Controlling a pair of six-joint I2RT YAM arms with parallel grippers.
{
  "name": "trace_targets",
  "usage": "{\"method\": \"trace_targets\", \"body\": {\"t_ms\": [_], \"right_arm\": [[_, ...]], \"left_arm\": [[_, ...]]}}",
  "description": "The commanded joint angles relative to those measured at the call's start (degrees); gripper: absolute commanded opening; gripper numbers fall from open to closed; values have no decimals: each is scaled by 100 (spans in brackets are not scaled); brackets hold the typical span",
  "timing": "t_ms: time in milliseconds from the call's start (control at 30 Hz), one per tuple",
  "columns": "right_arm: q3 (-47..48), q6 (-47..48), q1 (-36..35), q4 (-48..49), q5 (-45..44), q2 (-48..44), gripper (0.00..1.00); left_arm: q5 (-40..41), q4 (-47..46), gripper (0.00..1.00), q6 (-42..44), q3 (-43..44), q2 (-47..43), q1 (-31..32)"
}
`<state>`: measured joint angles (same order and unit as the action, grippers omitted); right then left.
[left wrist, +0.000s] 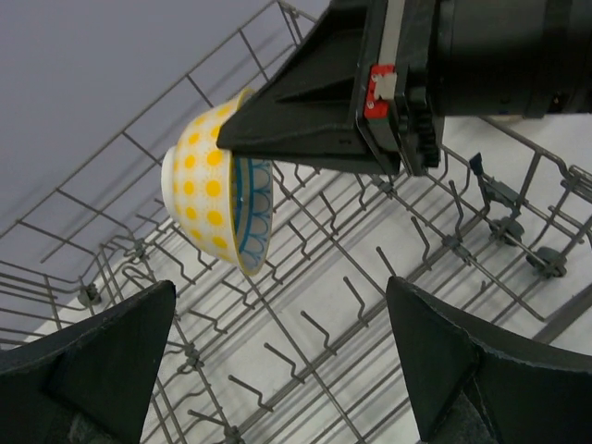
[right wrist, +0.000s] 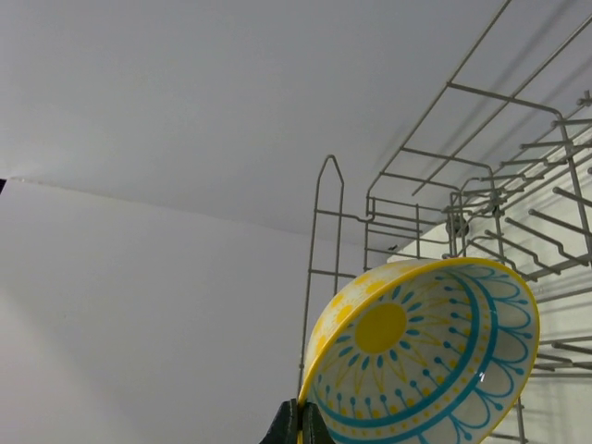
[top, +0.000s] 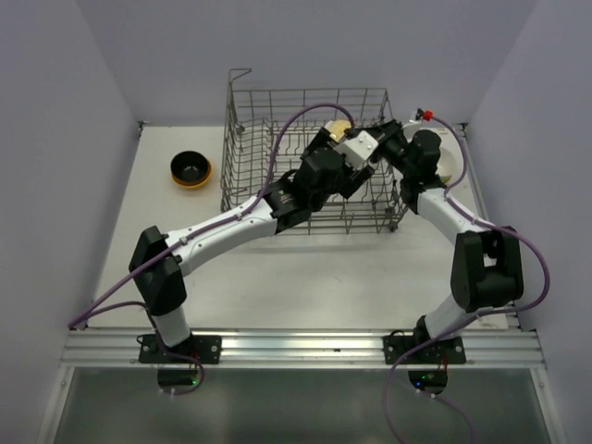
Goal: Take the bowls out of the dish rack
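Observation:
The grey wire dish rack stands at the back of the table. Both arms reach into it. A bowl, yellow-dotted outside with a blue and yellow pattern inside, hangs tilted on edge above the tines. My right gripper is shut on its rim. In the left wrist view the bowl shows partly behind the right gripper's black body, over the rack floor. My left gripper is open wide just short of the bowl, with only tines between its fingers. From above, the bowl is mostly hidden.
A black bowl with an orange rim sits on the table left of the rack. A white dish lies right of the rack, behind the right arm. Walls close in the table at the back and on both sides.

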<state>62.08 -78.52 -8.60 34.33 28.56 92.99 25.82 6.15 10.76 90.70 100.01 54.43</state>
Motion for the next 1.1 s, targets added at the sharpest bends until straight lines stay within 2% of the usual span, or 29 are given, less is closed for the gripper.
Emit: {"method": "trace_targets", "body": {"t_ms": [0,333,433,533,633,667,833,867,933,967,1067], "right_arm": [[-56,-269,-28,584,194,-466,0],[-241,-515,-1,777,326,-519,0],[-293,-629,-10,917,370,-510,0],[-355,-822,8,1067,423,-510,0],[-425,-954,8,1199,414,-545,0],[-443,-972,8,1208,414,-554,0],[-557,-1112,8,1427,414,-519,0],[-574,-1174,16,1463,440,-493,0],[-627,-1218,8,1541,458,-449,0],[-627,-1236,8,1559,449,-414,0],[-645,-1227,-1,1577,440,-378,0]], "left_arm": [[563,-773,100,320,396,220,15],[1320,-668,93,637,1178,1047,-47],[1381,-712,90,725,1152,1091,-143],[1460,-782,82,848,1117,1153,-249],[1470,-791,67,875,1091,1197,-354],[1461,-808,57,892,1073,1197,-372],[1548,-984,33,1033,976,1232,-469],[1575,-1011,17,1059,959,1240,-486],[1671,-1081,3,1103,941,1258,-513],[1689,-1090,0,1121,941,1276,-530],[1829,-1160,0,1305,924,1346,-574]]}}
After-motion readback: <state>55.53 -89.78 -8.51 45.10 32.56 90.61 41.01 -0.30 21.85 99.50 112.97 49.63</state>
